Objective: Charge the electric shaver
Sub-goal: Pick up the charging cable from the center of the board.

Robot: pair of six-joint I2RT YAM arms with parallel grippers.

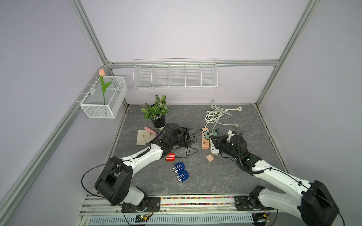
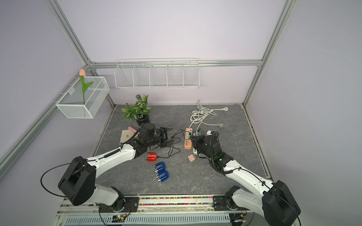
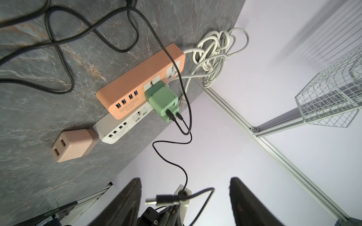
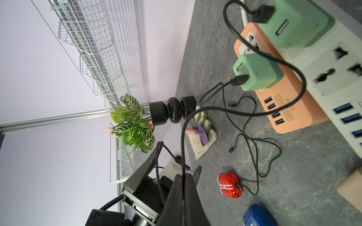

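With right pincer pinching cable beside a loose USB plug and left pincer spread nearby, judged red shaver corded but plug not yet seated in charger.

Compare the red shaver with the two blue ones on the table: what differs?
Colour: the red shaver is glossy red, the blue shavers dark blue.
Cable: a black cable runs into the red shaver; the blue shavers show none.
Placement: the red shaver lies alone, farther back; the blue shavers lie side by side nearer the front edge.
Shared: the same rounded body and silver heads, all lying on the table.
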